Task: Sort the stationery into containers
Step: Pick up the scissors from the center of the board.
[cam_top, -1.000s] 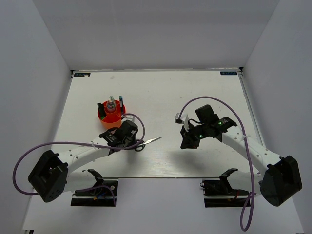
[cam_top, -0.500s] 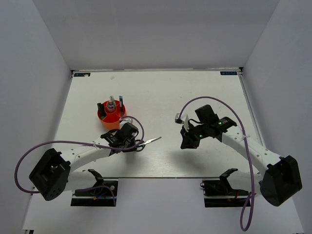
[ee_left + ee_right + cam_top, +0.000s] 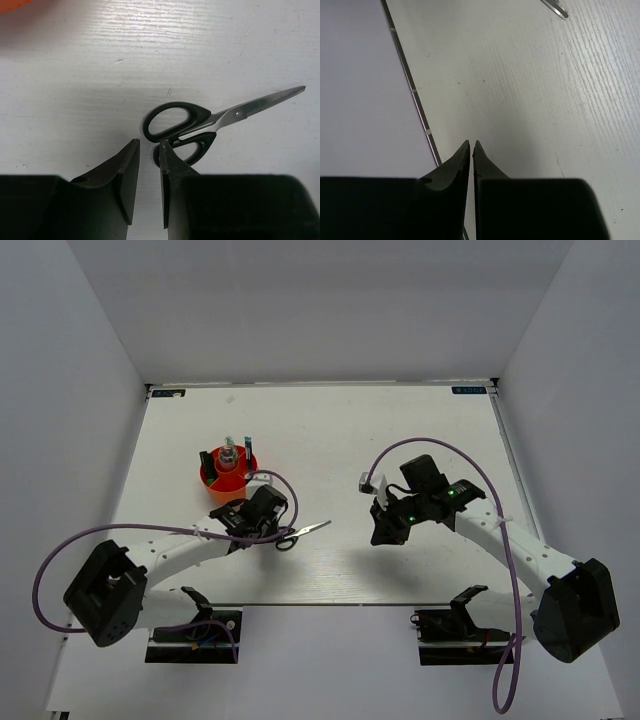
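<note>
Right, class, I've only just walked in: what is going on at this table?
The left gripper is at the handles of the black-handled scissors, which lie flat on the table; its jaws stand slightly apart with nothing between them. The orange-red cup nearby already holds several items. The right gripper hangs off to the side above the table, jaws shut and empty.

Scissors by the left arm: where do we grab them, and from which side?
Take the scissors by the black handle loops, coming from above with the left gripper, which hovers right at that end. They lie flat and closed on the table, with the blades pointing away from it. The thick loop rim gives a pinchable edge; the thin flat blades likely would not.
</note>
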### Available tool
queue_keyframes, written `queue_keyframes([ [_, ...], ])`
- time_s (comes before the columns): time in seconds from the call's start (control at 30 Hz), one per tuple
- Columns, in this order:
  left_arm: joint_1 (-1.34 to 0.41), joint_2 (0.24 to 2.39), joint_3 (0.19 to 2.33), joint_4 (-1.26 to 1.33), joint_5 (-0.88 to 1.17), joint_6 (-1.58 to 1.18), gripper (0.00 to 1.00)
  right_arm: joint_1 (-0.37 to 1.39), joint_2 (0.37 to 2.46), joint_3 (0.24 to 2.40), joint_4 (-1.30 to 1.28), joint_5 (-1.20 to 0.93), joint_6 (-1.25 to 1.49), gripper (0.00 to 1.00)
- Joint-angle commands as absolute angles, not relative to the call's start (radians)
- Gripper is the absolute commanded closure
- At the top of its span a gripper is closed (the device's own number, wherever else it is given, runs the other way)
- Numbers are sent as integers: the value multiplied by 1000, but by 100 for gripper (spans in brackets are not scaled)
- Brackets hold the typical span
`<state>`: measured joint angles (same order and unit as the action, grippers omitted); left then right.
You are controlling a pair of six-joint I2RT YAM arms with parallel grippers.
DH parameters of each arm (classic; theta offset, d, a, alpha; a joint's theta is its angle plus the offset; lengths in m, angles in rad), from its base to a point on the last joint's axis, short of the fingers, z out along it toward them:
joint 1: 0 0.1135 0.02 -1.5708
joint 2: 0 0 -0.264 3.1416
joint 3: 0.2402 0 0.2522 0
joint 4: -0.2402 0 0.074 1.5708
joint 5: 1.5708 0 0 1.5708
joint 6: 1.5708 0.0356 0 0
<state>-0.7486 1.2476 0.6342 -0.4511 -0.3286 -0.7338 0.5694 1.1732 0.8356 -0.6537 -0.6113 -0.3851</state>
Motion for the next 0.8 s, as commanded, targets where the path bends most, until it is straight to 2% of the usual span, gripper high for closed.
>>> queue_keyframes([
  [0.0, -753, 1272, 673, -443, -376, -726, 67, 565, 1177, 841, -646, -620, -397, 91],
  [0.33, -768, 1315, 689, -420, -388, -704, 67, 566, 1178, 844, -653, -618, -402, 91],
  [0.47, -862, 1281, 703, -440, -403, -608, 69, 565, 1172, 845, -658, -618, -405, 91],
  [0.77, -939, 1347, 863, -670, -230, -336, 75, 563, 1186, 850, -660, -626, -407, 91],
])
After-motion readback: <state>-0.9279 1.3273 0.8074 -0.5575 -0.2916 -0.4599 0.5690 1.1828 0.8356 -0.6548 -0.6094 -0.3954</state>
